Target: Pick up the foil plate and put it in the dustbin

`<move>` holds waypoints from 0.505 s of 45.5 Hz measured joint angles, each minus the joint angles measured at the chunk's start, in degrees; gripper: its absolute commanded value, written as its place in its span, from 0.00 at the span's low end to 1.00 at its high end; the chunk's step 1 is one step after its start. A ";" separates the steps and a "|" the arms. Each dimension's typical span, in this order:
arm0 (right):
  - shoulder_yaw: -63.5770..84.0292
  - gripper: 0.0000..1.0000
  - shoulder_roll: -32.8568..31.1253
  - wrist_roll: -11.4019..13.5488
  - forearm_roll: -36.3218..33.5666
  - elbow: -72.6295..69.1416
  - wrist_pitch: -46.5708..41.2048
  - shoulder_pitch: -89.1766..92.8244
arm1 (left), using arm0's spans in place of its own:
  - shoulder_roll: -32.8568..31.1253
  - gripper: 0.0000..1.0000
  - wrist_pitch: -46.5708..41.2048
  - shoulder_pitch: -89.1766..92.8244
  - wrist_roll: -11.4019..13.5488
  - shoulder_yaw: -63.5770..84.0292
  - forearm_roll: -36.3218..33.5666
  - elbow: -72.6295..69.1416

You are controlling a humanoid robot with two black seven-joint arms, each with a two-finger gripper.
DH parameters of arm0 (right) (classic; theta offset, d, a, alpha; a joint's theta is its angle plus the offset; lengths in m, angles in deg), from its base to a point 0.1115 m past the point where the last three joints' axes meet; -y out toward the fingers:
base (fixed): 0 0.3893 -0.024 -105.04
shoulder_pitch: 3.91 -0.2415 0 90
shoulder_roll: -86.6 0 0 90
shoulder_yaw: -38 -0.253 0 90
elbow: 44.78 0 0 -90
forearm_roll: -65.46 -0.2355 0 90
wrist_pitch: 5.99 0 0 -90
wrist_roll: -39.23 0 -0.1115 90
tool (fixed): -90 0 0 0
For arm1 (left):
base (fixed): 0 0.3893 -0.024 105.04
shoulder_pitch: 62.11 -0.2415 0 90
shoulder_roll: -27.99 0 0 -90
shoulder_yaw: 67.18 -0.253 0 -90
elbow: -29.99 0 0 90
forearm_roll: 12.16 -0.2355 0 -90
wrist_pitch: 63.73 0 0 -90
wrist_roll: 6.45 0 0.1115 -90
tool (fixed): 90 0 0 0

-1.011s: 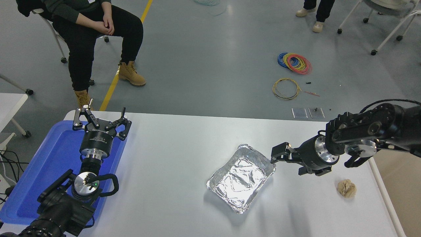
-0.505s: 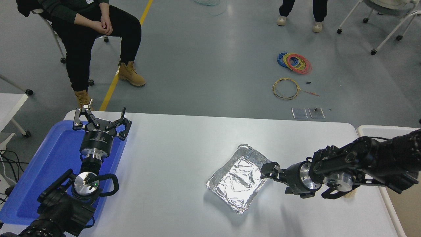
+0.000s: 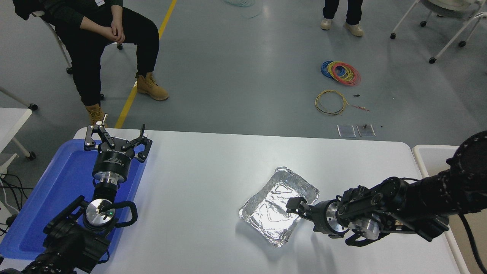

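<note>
One head camera, high on my side of the worktop.
I look forward and down across it; my left arm enters at the bottom left corner, my right arm at the right edge, floor beyond the far edge.

Foil plate: shiny silver crinkled aluminium, rectangular with rounded corners and a shallow raised rim. It lies flat and open side up on the white table, right of centre, turned so its long axis runs from 7 o'clock to 1 o'clock. Its right-hand rim is partly covered.

Dustbin: cream-white, rounded rim, only its left part showing at the table's right end, at 3 o'clock from the plate, well apart.
</note>
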 measured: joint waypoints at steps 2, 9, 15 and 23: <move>-0.01 0.85 0.37 -0.04 0.07 0.50 0.44 0.38 | 0.00 1.00 0.00 0.00 0.00 0.00 0.00 0.00; 0.41 0.67 1.17 -0.19 0.57 1.59 1.52 1.18 | 0.00 1.00 0.01 0.00 -0.03 0.00 0.00 0.00; 1.17 0.55 1.69 -0.29 1.37 2.08 2.14 1.67 | 0.00 1.00 0.02 0.00 -0.03 0.00 0.00 0.00; 2.06 0.43 2.22 -0.36 3.44 2.38 3.01 2.02 | 0.01 1.00 0.02 0.00 -0.03 0.00 0.00 0.00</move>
